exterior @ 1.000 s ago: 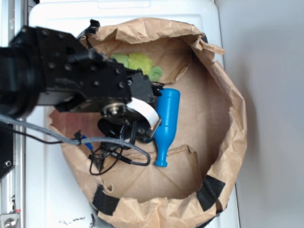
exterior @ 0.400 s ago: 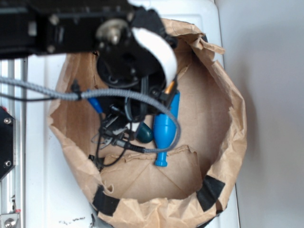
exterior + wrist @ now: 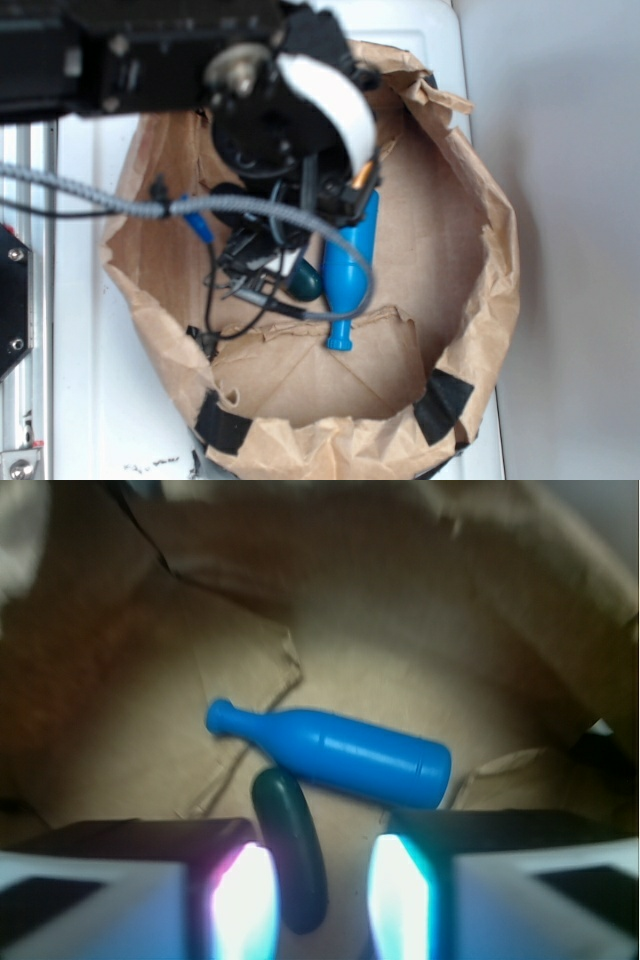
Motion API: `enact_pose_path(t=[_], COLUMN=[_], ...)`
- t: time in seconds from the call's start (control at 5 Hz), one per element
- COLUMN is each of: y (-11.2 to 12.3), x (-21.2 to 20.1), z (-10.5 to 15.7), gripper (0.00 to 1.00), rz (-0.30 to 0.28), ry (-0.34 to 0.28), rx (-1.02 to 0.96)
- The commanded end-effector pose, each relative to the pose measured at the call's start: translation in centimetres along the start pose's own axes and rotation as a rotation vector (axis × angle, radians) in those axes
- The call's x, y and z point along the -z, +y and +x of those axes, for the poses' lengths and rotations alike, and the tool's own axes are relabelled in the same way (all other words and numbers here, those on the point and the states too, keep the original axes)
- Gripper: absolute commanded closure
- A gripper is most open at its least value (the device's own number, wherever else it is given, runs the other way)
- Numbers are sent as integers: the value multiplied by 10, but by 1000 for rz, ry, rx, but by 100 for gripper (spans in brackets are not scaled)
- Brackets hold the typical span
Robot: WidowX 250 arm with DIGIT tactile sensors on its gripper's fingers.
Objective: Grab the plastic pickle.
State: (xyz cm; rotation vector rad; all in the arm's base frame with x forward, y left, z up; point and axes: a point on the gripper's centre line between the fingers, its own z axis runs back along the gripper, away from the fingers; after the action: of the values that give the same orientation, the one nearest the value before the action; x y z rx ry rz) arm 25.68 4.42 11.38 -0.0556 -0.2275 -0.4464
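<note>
Dark green plastic pickle (image 3: 291,850) lies between the spread fingers (image 3: 243,898), just beside the blue bottle (image 3: 335,753); no legible writing.

Most of the plastic pickle (image 3: 305,282) is hidden beneath the arm (image 3: 180,55) in the exterior view; the wrist view is blurred, with the fingers (image 3: 240,900) cut off below.

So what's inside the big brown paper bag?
A blue plastic bottle and a dark green plastic pickle lie touching in the brown paper bag. The arm hides the rest.
</note>
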Motion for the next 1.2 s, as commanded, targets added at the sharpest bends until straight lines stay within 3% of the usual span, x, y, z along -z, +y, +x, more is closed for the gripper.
enact_pose_path(t=[0.0,0.2,0.4,0.6,0.8,1.0], y=[-3,-15,-22,-33,-31,-30], x=[38,58,79,102,92,83], z=[5,-1,-2,-1,4,0], gripper=[0,0,0,0,100,100], rz=[44,63,17,31,23,36], ry=[27,39,89,120,96,58], rx=[42,59,34,14,-22,-12])
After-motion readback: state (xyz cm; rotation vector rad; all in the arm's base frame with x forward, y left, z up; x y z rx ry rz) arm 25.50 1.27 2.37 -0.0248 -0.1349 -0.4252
